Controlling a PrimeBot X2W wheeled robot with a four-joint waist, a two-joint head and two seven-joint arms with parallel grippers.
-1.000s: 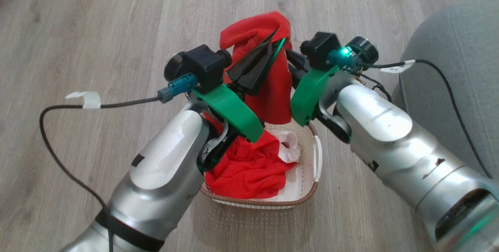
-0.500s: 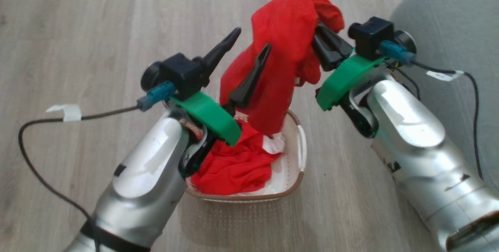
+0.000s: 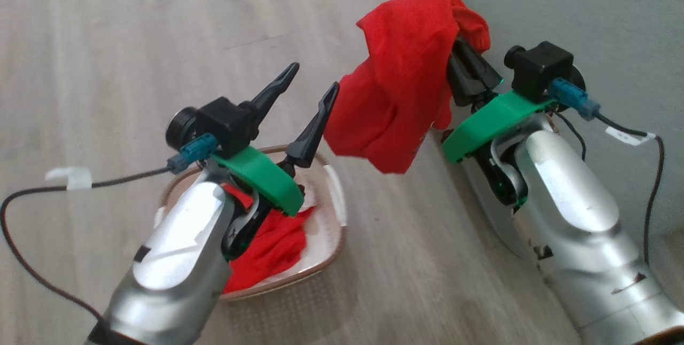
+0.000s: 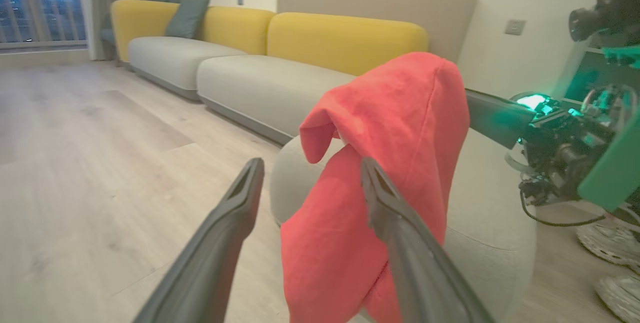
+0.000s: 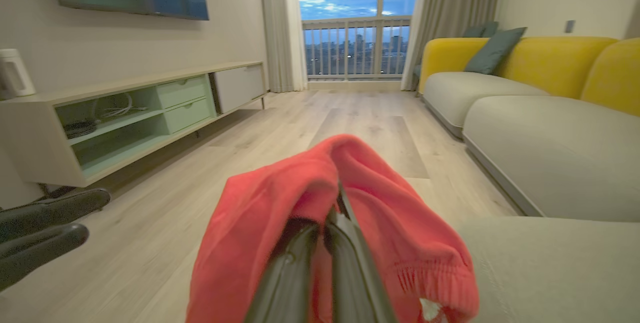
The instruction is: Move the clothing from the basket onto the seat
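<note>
right tool (image 5: 332, 228) was found pressed together, pinching a bright red thin-fabric garment (image 3: 406, 94), held up in the air just by the big grey-green upholstered seat (image 3: 561, 14) | left tool (image 3: 312, 79) was seen spread, nothing gripped, above the small oval cream plastic basket (image 3: 337, 241) | more red fabric (image 3: 272, 249) was seen lying inside

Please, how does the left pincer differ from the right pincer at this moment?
The left pincer is open, its fingers spread and empty; the right pincer is shut on a red garment. The left pincer is near the basket; the right pincer is raised beside the seat. Both have two long dark fingers.
</note>
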